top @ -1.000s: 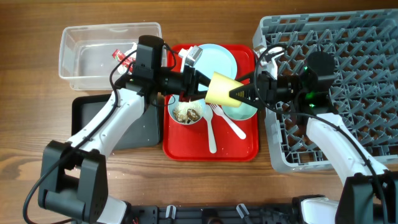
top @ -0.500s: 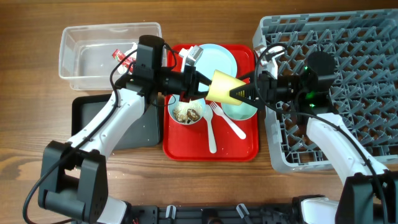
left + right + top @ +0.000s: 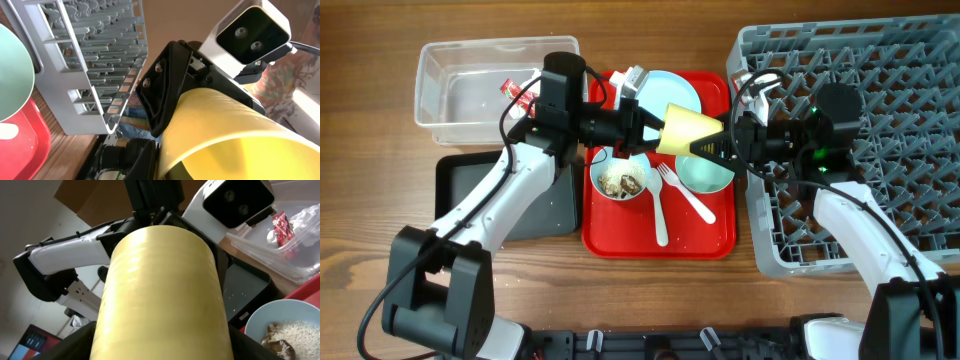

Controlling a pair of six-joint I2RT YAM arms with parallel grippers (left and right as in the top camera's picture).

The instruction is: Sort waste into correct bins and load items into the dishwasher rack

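Observation:
The small yellow cup hangs on its side above the red serving tray, between both grippers. My left gripper is at its open rim, and the left wrist view looks into the cup. My right gripper is part open round the cup's base end, with black fingers on both sides of the cup. Below lie the pale blue plate, the pale blue bowl with food scraps and rice, the mint bowl, the white fork and the spoon.
The grey dishwasher rack stands at the right. The clear tub at the back left holds the red wrapper and white tissue. The black tray lies in front of it. The red serving tray is in the middle.
The yellow cup has moved a little up and to the right and turned more level. My left gripper moved slightly with it; my right gripper stayed almost still.

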